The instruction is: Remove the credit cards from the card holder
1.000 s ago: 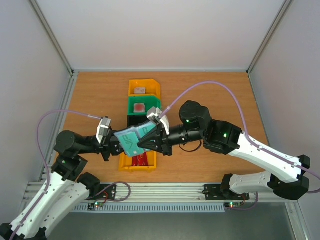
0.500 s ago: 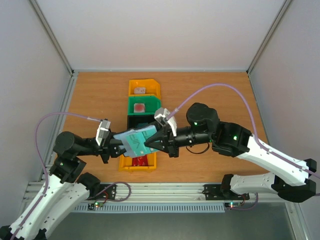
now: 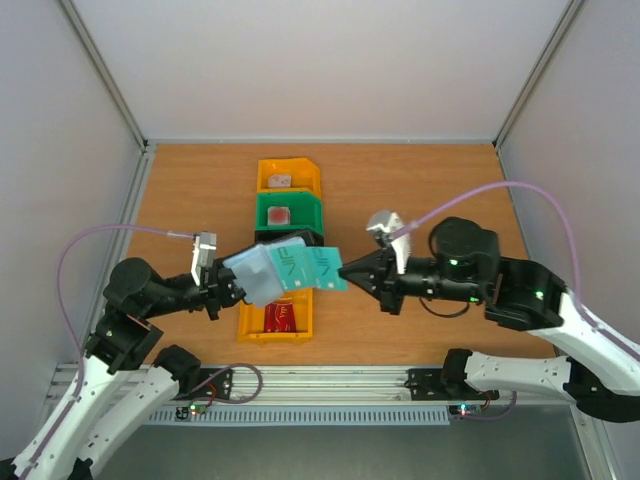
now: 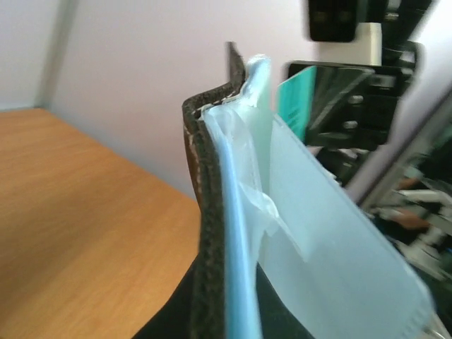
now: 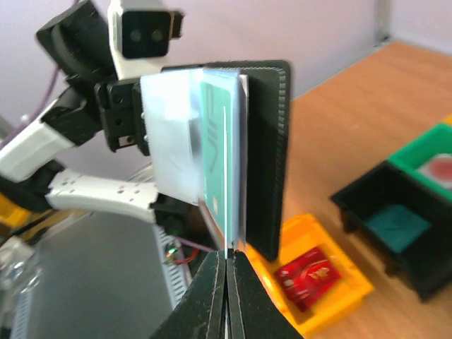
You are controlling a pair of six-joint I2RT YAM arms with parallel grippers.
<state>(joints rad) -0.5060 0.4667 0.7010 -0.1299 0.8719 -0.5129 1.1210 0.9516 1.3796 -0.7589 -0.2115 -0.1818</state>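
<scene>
Teal credit card [image 3: 325, 268], edge pinched by right tool [image 3: 346, 270], juts from card holder [image 3: 262, 272] clamped in left tool [image 3: 232, 290].

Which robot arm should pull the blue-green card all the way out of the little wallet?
Right. The right claw is shut on the edge of the thin teal plastic card, which sticks partly out. The left claw is busy gripping the small black folding card holder.

card holder [image 3: 262, 272] left of card [image 3: 322, 268], both above bins [image 3: 249, 326]
</scene>
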